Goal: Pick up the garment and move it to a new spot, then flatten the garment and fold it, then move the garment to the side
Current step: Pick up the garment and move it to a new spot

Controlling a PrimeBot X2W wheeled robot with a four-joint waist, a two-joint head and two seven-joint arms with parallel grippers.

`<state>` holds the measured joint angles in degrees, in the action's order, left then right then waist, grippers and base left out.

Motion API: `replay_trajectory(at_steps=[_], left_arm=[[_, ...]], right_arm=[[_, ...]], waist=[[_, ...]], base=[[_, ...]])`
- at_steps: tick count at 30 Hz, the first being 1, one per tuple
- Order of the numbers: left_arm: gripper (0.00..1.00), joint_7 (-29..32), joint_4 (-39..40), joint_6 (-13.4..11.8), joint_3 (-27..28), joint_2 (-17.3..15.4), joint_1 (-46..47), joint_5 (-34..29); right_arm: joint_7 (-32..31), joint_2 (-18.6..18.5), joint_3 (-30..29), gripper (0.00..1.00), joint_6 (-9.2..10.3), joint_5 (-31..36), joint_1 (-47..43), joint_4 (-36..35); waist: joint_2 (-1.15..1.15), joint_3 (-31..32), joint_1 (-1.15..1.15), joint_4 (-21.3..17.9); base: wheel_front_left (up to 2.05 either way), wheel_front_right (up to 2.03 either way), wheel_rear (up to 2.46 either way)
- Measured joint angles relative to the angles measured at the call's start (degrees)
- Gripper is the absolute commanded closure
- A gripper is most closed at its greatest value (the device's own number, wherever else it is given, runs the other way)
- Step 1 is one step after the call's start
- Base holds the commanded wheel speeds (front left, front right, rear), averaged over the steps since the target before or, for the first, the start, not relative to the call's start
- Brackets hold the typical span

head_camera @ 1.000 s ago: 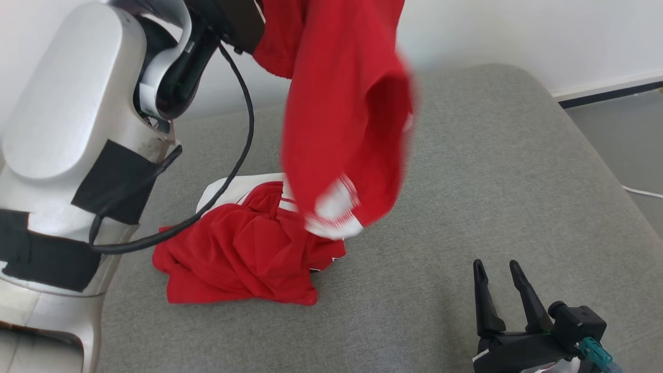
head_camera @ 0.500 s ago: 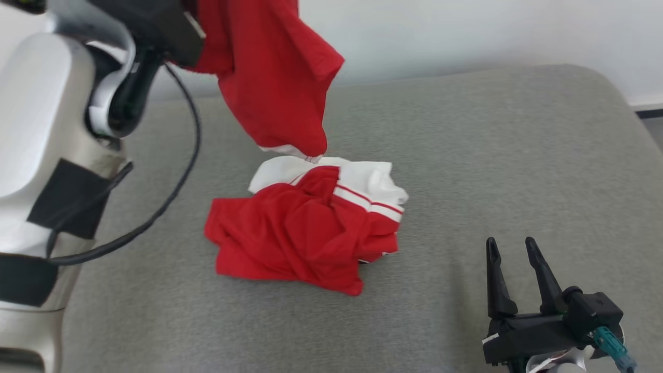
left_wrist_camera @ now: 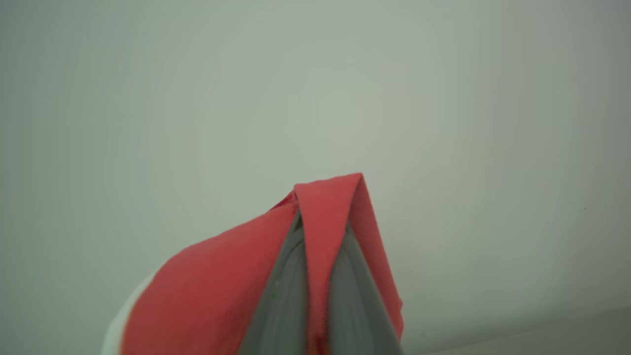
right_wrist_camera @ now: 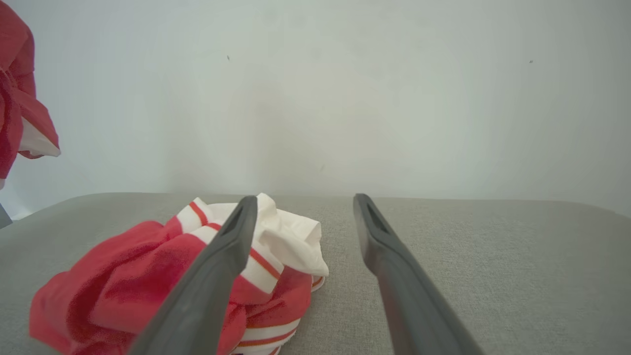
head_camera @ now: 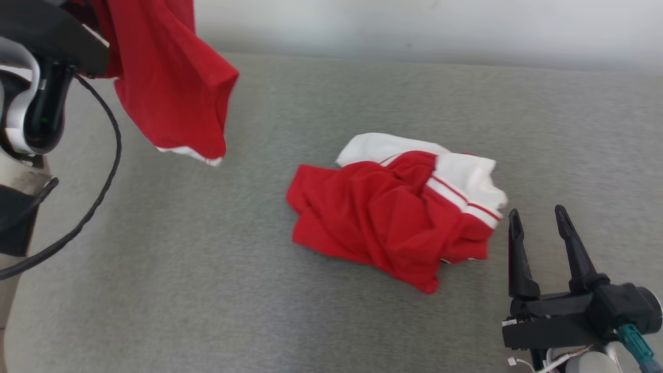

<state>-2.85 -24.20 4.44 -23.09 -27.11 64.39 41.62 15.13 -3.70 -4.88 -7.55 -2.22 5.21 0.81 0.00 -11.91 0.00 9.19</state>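
Observation:
A red garment with a white hem [head_camera: 171, 88] hangs in the air at the upper left, clear of the grey cushion [head_camera: 207, 269]. My left gripper [left_wrist_camera: 323, 222] is shut on a fold of its red cloth [left_wrist_camera: 222, 286]. A second crumpled garment, red and white [head_camera: 388, 217], lies on the cushion right of centre. My right gripper [head_camera: 536, 212] hovers open just right of that heap with nothing between its fingers. In the right wrist view the same gripper [right_wrist_camera: 305, 199] points past the heap [right_wrist_camera: 148, 281], and the hanging garment [right_wrist_camera: 15, 113] shows at the far left.
My left arm's pale forearm with black tape and a looping black cable [head_camera: 103, 171] fills the left edge. A plain light wall [head_camera: 414, 26] runs behind the cushion. Bare grey cushion stretches in front and to the left of the heap.
The head camera has turned, shifting the whole scene rightward. The held garment, whose hem overlapped the heap in the head view half a second ago, now hangs clear of it. The right gripper stays open.

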Motion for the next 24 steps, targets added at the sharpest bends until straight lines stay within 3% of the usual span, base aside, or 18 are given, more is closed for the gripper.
replay_trajectory(at_steps=[11,24], left_arm=[[1.00,-3.74,-1.93,-1.20,2.68,-2.52,-3.54,0.85],[1.00,-6.22,-3.05,-2.43,6.35,-8.01,-4.38,0.96]], right_arm=[[0.00,-2.56,2.26,0.00,0.00,2.21,-0.92,-5.66],[-0.62,-4.61,2.94,0.00,0.00,2.24,-1.65,-8.76]], waist=[[0.00,-3.12,0.00,9.78],[0.00,-7.00,0.00,13.74]], base=[[0.00,0.00,0.00],[0.00,0.00,0.00]])
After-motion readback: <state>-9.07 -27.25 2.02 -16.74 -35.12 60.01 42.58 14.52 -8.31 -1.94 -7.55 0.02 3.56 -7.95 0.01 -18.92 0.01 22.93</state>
